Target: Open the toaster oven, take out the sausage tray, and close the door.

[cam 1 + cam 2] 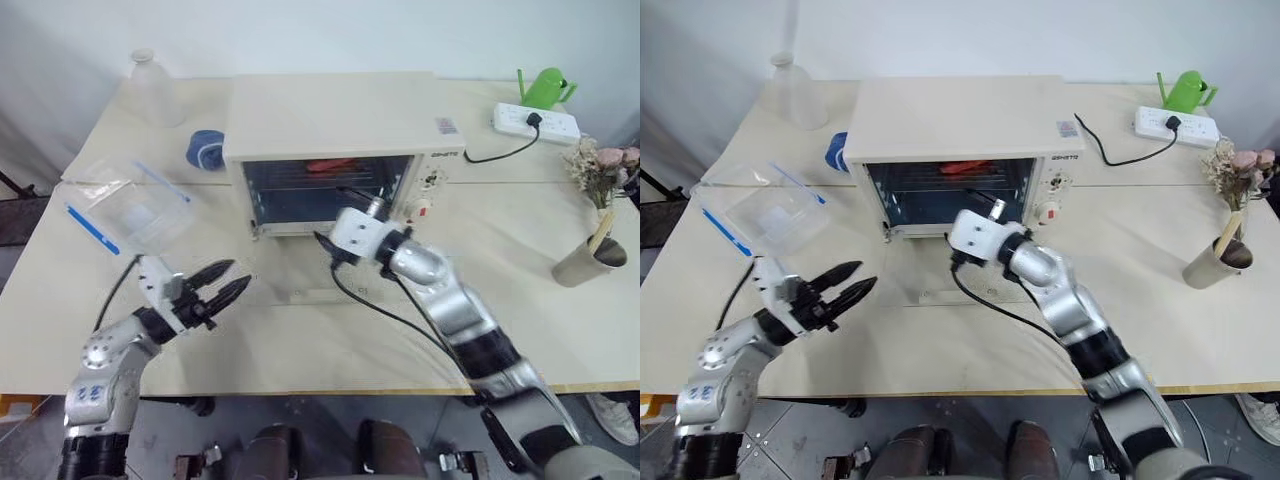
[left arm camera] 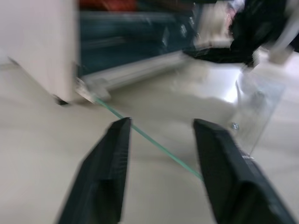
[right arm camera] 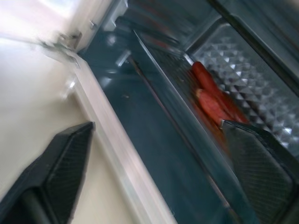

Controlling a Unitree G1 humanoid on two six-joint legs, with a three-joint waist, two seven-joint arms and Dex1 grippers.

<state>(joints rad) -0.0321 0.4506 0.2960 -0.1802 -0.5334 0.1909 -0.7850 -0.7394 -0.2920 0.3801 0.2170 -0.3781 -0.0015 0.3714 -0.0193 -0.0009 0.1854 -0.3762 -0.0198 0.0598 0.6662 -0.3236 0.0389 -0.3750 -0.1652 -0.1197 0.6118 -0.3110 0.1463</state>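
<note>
From the head views we take the toaster oven as our landmark. It stands in the middle of the table, and its door is already dropped flat onto the table in front of the cavity, so we judge the opening step done and the tray removal in hand. The sausage tray sits on the rack inside the oven, high in the cavity, with red sausages showing. Our right gripper is at the mouth of the oven, just above the lowered door. Our left gripper hangs clear of the oven's left front corner, fingers parted and empty. A clear plastic container lies further left of the oven.

In the left wrist view, the two black fingers stand apart over bare table, with the oven's lower left corner ahead.

In the right wrist view, the right gripper's fingers are spread wide, holding nothing, and the tray's ribbed floor and sausages lie just beyond them.

Next, we think, the right gripper must reach the tray's front rim, close on it and draw it out level.
</note>
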